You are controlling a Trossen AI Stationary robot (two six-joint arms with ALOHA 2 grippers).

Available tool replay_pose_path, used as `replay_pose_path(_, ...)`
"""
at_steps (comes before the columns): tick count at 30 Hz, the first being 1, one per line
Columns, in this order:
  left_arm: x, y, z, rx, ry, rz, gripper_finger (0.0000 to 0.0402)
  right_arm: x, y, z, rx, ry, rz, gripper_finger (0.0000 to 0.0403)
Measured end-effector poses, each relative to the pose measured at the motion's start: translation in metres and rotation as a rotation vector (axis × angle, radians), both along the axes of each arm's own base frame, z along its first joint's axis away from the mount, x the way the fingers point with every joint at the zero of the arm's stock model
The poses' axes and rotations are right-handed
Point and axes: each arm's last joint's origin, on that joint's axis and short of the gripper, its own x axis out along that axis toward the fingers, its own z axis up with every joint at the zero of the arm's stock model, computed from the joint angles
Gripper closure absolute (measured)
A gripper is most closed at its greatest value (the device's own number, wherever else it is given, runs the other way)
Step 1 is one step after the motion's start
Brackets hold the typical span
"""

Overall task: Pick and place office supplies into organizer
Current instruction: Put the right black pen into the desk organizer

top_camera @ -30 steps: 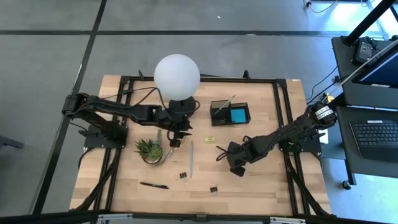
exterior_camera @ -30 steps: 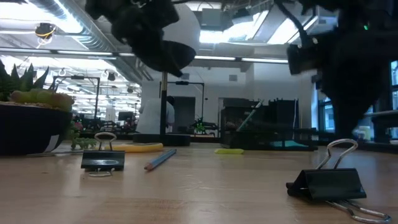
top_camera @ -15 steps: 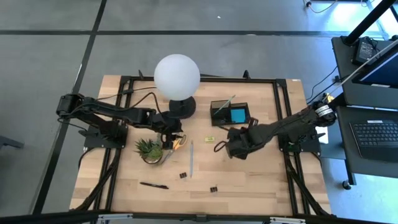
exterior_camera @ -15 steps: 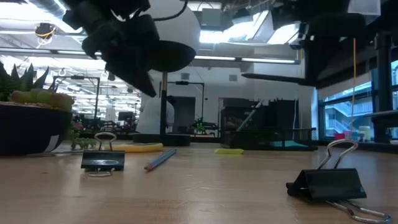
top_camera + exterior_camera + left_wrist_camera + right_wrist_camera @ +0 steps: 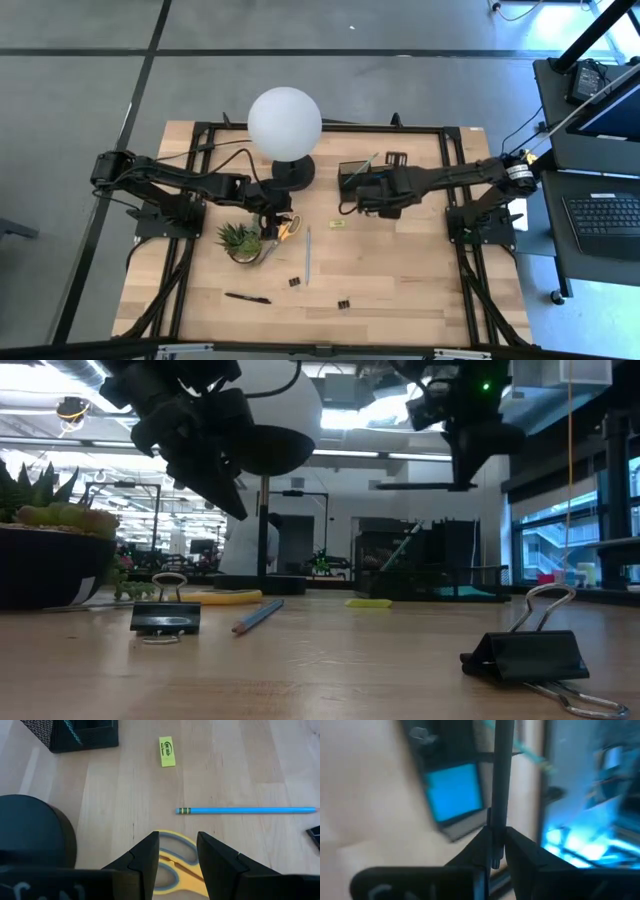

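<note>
1. The right tool [image 5: 362, 192] has swung from the open middle of the tabletop [image 5: 420, 290] up to the organizer [image 5: 370, 182] in the last second, carrying a black pen [image 5: 499, 795]; in my judgement the drop-off is the step at hand.
2. Its jaws are pinched narrow on that pen, which hangs above the tray near the blue sticky pad [image 5: 455, 790].
3. The left tool [image 5: 177, 855] has slid back from the lamp [image 5: 285, 122] and hovers partly open over the yellow scissors [image 5: 172, 870] (not gripping them).
4. A blue pencil [image 5: 245, 810], yellow eraser [image 5: 167, 744] and binder clips [image 5: 525, 650] lie loose.
</note>
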Motion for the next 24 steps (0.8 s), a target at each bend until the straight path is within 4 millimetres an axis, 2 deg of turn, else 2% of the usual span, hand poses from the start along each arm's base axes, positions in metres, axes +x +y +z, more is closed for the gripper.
replay_pose_path(9, 0.000, 0.001, 0.000, 0.015, -0.001, 0.014, 0.0274, 0.001, -0.013, 0.007, -0.326, 0.286, 0.285, 0.0352)
replay_pose_path(15, 0.000, 0.002, 0.000, 0.033, -0.002, 0.038, 0.0274, 0.007, -0.013, 0.008, -0.411, 0.432, 0.426, 0.0352)
replay_pose_path(18, 0.000, 0.001, 0.000, 0.032, -0.003, 0.039, 0.0274, 0.014, -0.013, 0.001, -0.450, 0.499, 0.467, 0.0352)
replay_pose_path(24, 0.000, 0.002, 0.000, 0.033, -0.003, 0.040, 0.0274, 0.030, -0.013, -0.025, -0.519, 0.647, 0.503, 0.0352)
